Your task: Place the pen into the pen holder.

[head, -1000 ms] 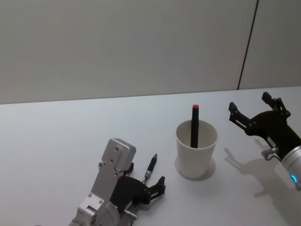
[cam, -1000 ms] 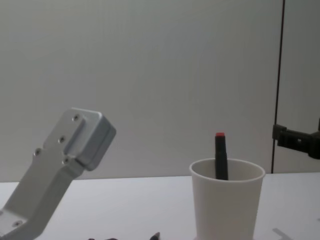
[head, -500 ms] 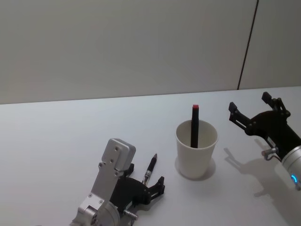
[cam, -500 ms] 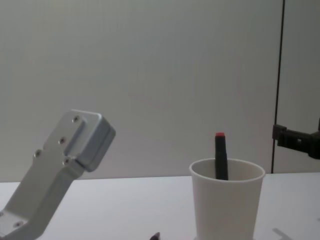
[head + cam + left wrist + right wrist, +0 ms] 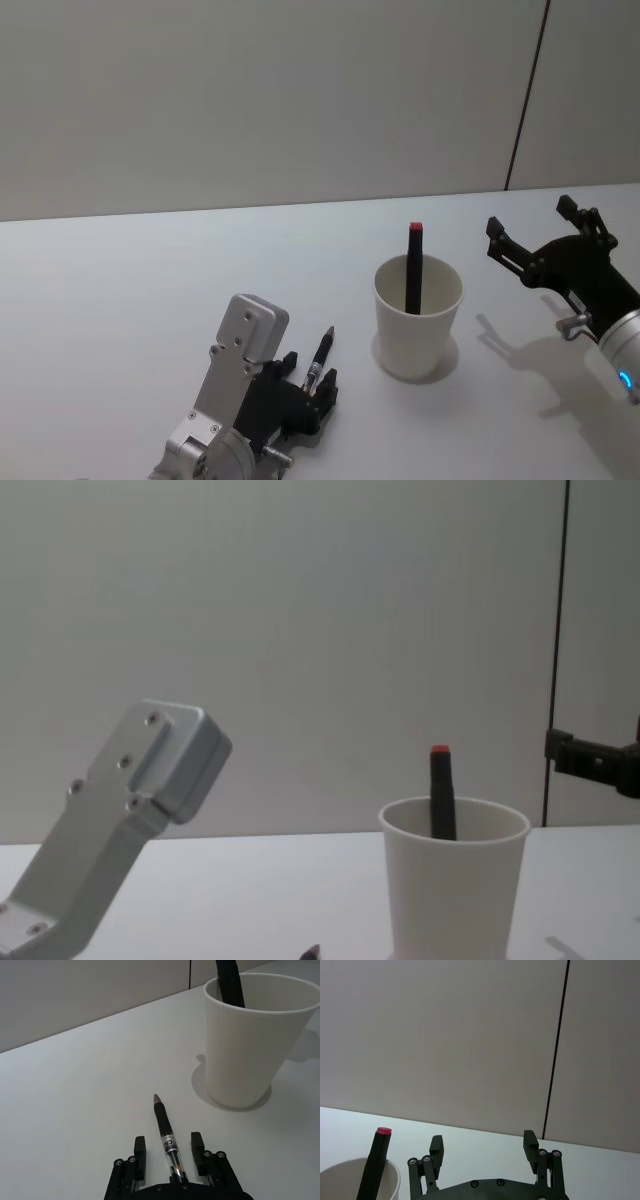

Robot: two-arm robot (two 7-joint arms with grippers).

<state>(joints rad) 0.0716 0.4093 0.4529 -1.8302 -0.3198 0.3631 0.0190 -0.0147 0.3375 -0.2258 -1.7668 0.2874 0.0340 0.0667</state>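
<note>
In the head view, the left gripper (image 5: 310, 368) is seen low over the counter (image 5: 120, 300), set partly open around the pen (image 5: 323, 348). The pen lies flat between the two fingers, just left of the pen holder (image 5: 418, 318), with its tip pointed away from the robot. A red-capped pen (image 5: 413, 265) is stood upright inside the holder. The right gripper (image 5: 530, 217) is held above the counter to the holder's right, spread wide and holding nothing.

In the left wrist view, the pen (image 5: 163, 1122) is seen centred between the fingers (image 5: 139, 1156). A narrow gap is left on each side, so the pen is not gripped. The pen holder (image 5: 255, 1055) is placed close beyond it, apart from the pen.

In the right wrist view, the right gripper (image 5: 483, 1141) is shown wide open and empty. The holder's rim (image 5: 350, 1166) and the red-capped pen (image 5: 376, 1157) are seen to one side of it.

In the chest view, the pen holder (image 5: 455, 890) is seen from the side with the red-capped pen (image 5: 441, 795) rising above its rim. The tip of the lying pen (image 5: 312, 950) is caught at the lower edge, and one of the right gripper's fingers (image 5: 592, 758) is seen at the right edge.
</note>
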